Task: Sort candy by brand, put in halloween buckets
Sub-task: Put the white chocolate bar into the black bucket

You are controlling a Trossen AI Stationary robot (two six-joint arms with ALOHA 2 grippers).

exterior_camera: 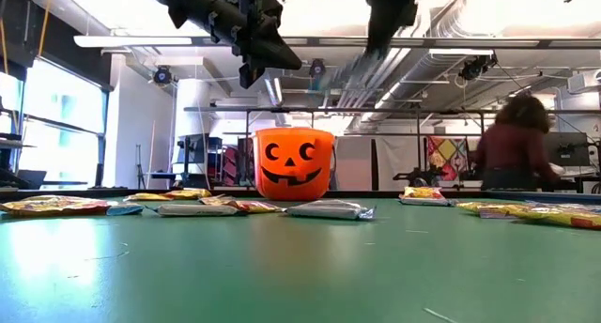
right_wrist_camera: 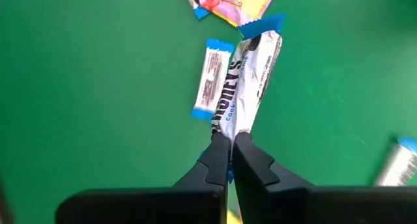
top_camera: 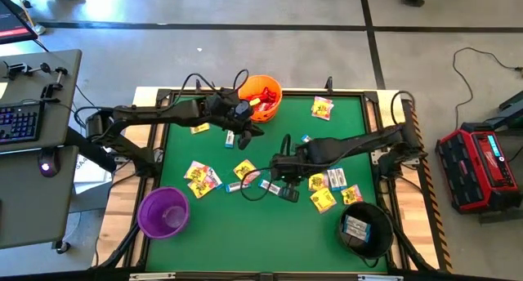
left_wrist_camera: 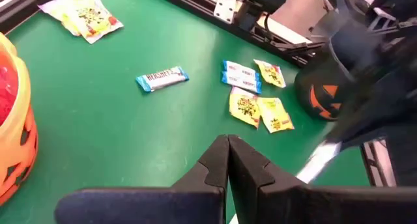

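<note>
Two dark fingers of the right gripper [right_wrist_camera: 230, 142] are pressed together on the near end of a white-blue candy bar [right_wrist_camera: 251, 81], pinching it over the green table [top_camera: 245, 232]; a second white-blue bar [right_wrist_camera: 210, 77] lies just beside it, and a yellow-pink packet [right_wrist_camera: 231, 1] sits past both. From above, this gripper [top_camera: 275, 163] sits near the middle of the mat, among a loose scatter of yellow packets [top_camera: 321, 198] and white-blue bars. The black bucket [top_camera: 365, 229] stands at the near right corner with white-blue bars inside it, the purple bucket [top_camera: 163, 213] at the near left. The left gripper [left_wrist_camera: 229, 155], its fingers pressed together on nothing, hangs above the table just beside the orange pumpkin bucket [top_camera: 261, 97], which holds red packets. A person [exterior_camera: 515, 145] is in the room behind the table.
</note>
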